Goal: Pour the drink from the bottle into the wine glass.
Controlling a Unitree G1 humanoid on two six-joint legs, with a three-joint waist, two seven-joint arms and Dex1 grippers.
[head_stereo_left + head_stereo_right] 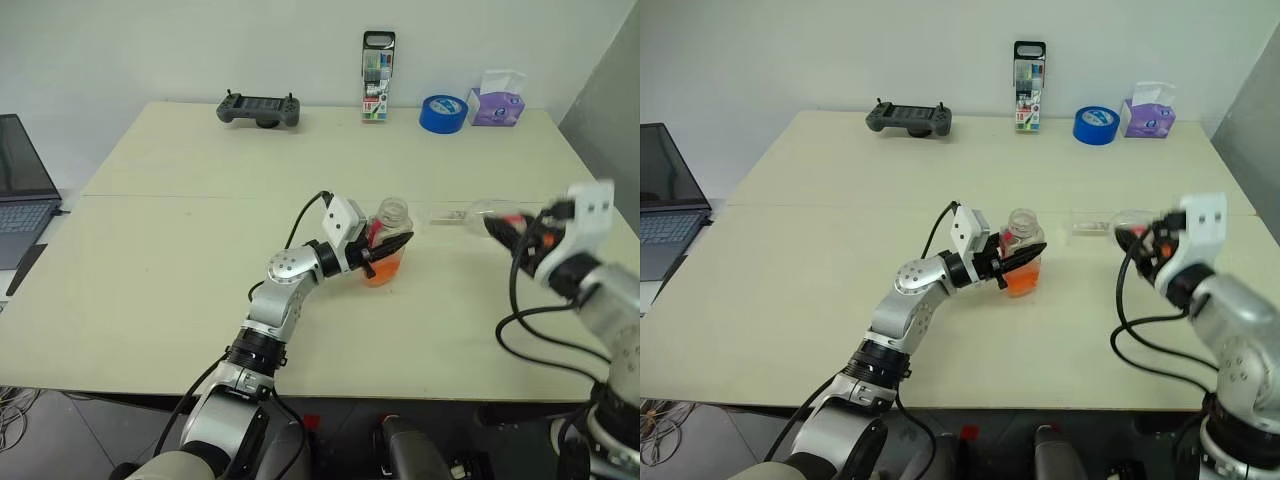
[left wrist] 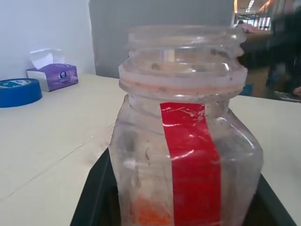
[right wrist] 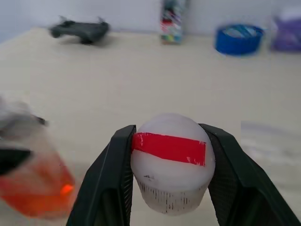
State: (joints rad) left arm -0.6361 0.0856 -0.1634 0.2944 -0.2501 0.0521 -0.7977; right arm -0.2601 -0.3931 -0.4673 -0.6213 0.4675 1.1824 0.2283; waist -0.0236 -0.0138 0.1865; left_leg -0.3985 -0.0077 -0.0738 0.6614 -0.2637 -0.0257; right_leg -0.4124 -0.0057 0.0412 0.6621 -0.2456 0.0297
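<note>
My left hand [image 1: 385, 255] is clamped on the uncapped bottle [image 1: 392, 222], upright on the surface [image 1: 200, 300], with the orange drink [image 1: 382, 270] low inside. Right of the bottle, my right hand [image 3: 167, 129] pinches its white cap [image 3: 170, 160]. The wine glass [image 1: 468, 213] seems to lie on its side between bottle and right hand, nearer that hand, stem towards the bottle. It likely needs standing up before I pour.
</note>
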